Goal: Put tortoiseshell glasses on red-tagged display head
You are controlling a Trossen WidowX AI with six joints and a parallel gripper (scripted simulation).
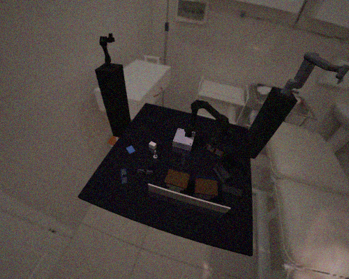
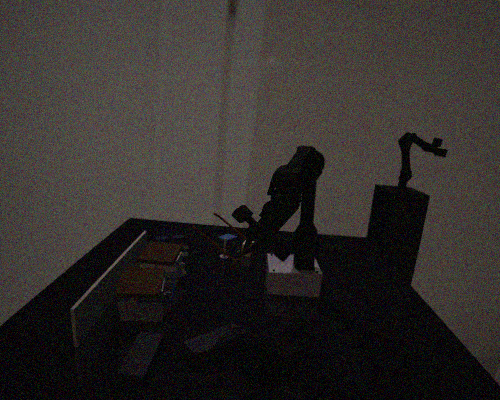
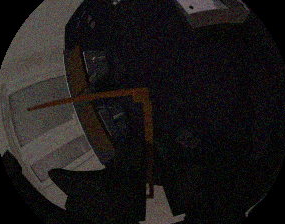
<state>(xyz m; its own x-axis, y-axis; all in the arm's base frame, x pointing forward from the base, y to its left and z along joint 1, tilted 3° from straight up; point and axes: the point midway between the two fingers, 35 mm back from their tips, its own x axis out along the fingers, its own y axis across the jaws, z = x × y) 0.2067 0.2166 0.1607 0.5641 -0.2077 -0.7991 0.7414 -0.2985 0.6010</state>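
The tortoiseshell glasses [image 1: 219,152] [image 2: 229,224] [image 3: 149,122] are held in my gripper [image 2: 255,241] [image 3: 146,132], which is shut on their front frame. In the wrist view the frame is seen nearly edge-on, with a temple stretching out to the left. In the exterior view both temples point away from the gripper, up in the air. The two display heads [image 1: 177,178] [image 1: 206,187] [image 2: 160,252] [image 2: 141,281] have brown tops and stand side by side, apart from the glasses. The red tag cannot be made out in the dark.
A long upright panel [image 1: 188,198] [image 2: 109,270] stands beside the heads. Other glasses [image 1: 123,176] [image 1: 144,171], a blue square [image 1: 130,149] and a small white block [image 1: 152,144] are at the far side. The white box [image 1: 183,141] [image 2: 294,284] is at the arm's base. Flat dark pieces [image 2: 141,352] [image 2: 211,339] lie nearby.
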